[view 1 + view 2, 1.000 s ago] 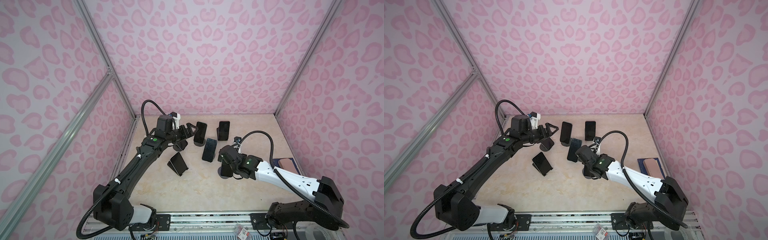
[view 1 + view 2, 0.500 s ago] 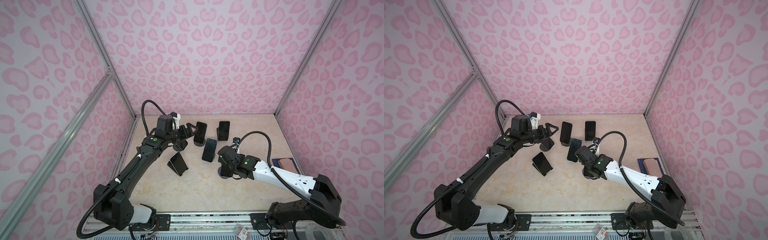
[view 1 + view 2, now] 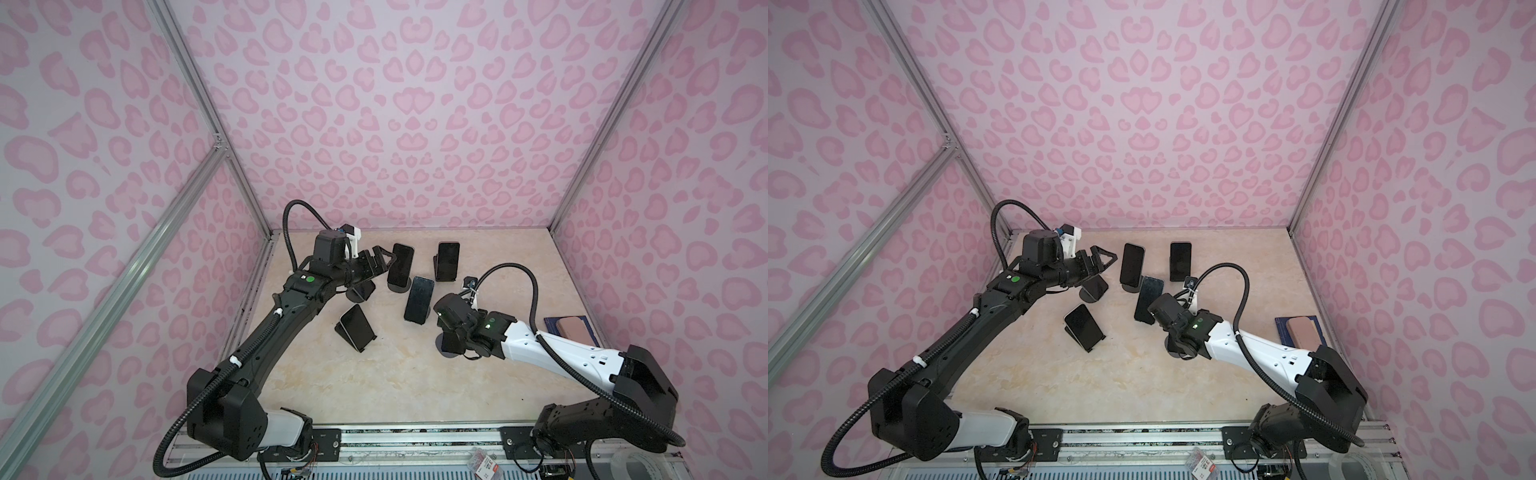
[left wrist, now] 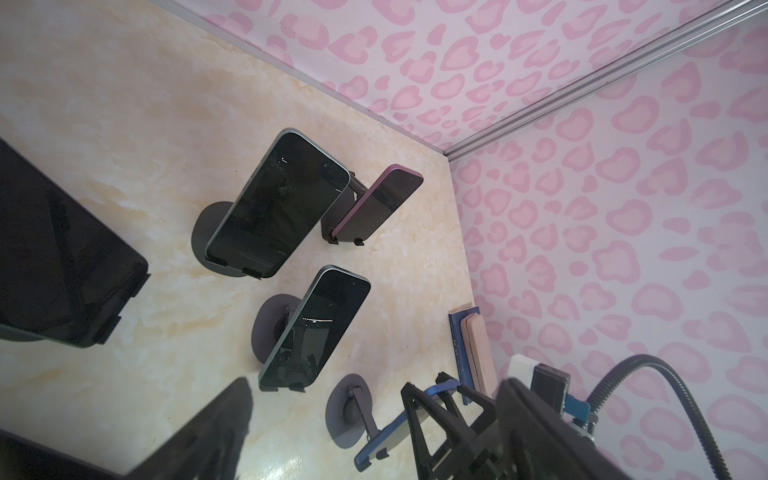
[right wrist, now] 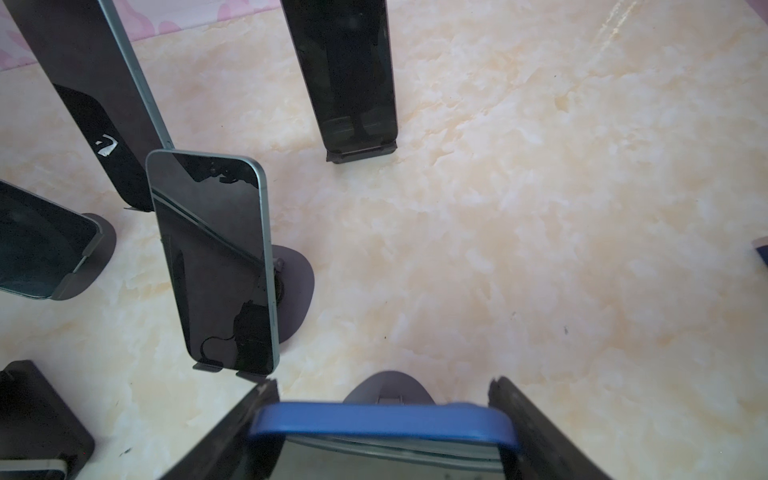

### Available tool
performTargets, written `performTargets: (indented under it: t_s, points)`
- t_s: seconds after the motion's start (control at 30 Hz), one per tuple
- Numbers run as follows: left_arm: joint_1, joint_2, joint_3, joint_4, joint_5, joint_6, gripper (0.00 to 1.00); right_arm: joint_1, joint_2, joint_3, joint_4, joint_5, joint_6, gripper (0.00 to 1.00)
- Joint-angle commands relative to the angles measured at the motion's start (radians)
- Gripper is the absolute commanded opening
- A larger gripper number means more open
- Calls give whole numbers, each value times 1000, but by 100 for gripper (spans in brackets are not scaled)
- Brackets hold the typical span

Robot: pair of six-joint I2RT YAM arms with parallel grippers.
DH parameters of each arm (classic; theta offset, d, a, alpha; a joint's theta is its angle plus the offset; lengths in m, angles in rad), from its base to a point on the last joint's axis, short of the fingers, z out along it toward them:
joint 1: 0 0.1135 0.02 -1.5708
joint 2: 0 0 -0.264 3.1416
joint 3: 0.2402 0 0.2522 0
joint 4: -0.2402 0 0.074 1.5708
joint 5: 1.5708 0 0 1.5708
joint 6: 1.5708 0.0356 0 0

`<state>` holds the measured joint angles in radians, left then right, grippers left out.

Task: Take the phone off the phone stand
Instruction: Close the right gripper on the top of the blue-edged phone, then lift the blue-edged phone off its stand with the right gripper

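A blue-edged phone leans on a grey round-based stand at the right of the group. My right gripper is closing on it, one finger beside each long edge of the phone near its top. In the left wrist view the same phone sits tilted on its stand between those truss-shaped fingers. In both top views the right gripper covers the phone. My left gripper hangs open and empty beside a back phone.
Several other dark phones stand on stands close by: one in the middle, one at the back right, one on a wedge stand, one under the left arm. A pink case on a blue book lies by the right wall.
The right gripper's jaws have begun to close from wide open around the blue phone's edges. The left arm has stayed where it was.
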<state>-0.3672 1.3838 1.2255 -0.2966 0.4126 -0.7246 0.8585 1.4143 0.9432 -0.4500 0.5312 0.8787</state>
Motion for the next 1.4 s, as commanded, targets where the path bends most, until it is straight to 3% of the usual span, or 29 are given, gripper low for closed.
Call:
performTargets:
  t_s: [0.0, 0.6, 1.07, 1.37]
  points:
    - [0, 3, 1, 26, 8, -4, 95, 0, 11, -8, 16, 19, -2, 80]
    - [2, 10, 0, 28, 8, -3, 95, 1, -43, -42, 62, -5, -51, 68]
    - [2, -8, 4, 24, -4, 9, 94, 2, -98, -32, 66, -25, -99, 66]
    - [4, -20, 5, 22, -8, 15, 94, 1, -165, -33, 48, 21, -126, 65]
